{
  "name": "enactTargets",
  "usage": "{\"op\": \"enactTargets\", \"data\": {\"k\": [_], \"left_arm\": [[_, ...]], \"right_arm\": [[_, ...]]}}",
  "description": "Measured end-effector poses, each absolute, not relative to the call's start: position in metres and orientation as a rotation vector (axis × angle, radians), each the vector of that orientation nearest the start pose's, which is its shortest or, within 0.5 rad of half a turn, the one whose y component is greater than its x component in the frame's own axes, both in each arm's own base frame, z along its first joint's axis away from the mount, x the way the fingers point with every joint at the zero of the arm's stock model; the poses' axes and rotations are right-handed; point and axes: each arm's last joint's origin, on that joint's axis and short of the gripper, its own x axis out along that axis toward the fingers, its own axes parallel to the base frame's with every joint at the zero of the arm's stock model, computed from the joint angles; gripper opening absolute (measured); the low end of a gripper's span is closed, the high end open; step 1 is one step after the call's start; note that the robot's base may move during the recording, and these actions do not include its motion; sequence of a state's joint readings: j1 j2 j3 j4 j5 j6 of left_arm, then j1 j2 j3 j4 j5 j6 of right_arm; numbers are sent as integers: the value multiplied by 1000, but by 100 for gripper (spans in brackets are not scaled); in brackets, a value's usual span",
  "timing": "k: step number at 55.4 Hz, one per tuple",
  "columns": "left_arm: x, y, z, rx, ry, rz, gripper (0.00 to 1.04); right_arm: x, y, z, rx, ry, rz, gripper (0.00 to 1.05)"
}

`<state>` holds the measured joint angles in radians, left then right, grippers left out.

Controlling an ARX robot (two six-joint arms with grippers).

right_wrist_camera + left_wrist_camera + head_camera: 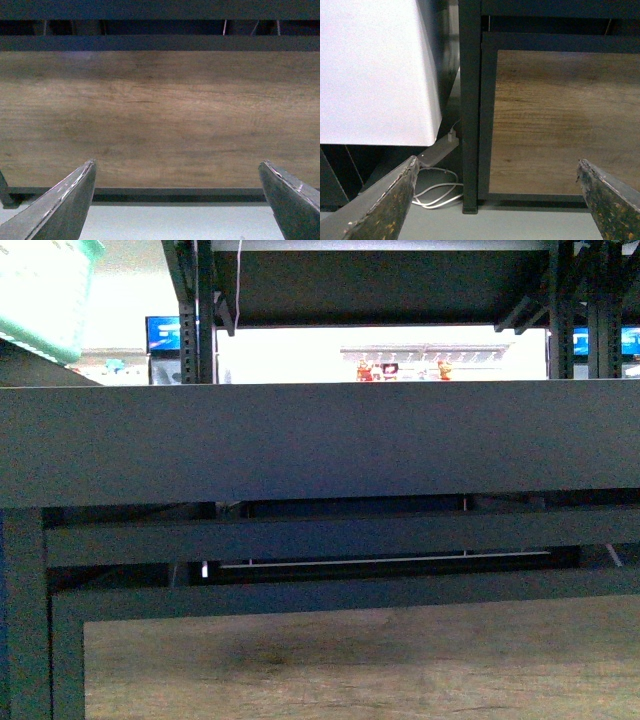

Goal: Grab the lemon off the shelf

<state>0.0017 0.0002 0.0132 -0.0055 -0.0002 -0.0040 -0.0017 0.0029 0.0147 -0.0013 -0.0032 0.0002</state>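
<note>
The left gripper (496,161) and the right gripper (177,163) were both spread wide, with nothing between their fingers. Each faced the wooden panel (160,115) low on the shelf (320,445). I could not tell where the lemon lay.

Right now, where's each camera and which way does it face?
Front: on the body, facing the shelf edge-on; no arm shows.
Left wrist: on the left arm, facing a shelf upright and wood panel; left jaws open.
Right wrist: on the right arm, facing the wood panel; right jaws open.
All three share the wood panel.
</note>
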Motion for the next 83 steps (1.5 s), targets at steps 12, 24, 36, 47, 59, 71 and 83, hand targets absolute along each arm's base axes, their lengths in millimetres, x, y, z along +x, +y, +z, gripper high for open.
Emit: {"op": "enactTargets", "data": {"k": [12, 24, 36, 47, 59, 71, 83], "left_arm": [[97, 0, 168, -4, -8, 2, 97], [97, 0, 168, -4, -8, 2, 97], [97, 0, 167, -4, -7, 2, 97], [97, 0, 167, -4, -7, 2, 97], [97, 0, 167, -4, -7, 2, 97], [97, 0, 167, -4, -7, 2, 97], [97, 0, 167, -4, -7, 2, 97]], "right_arm": [[97, 0, 168, 0, -10, 1, 97], [97, 0, 168, 0, -10, 1, 97], [97, 0, 168, 0, -10, -1, 97], [97, 0, 168, 0, -10, 0, 97], [97, 0, 168, 0, -10, 1, 97], [97, 0, 168, 0, -10, 1, 97], [97, 0, 168, 0, -10, 1, 97]]}}
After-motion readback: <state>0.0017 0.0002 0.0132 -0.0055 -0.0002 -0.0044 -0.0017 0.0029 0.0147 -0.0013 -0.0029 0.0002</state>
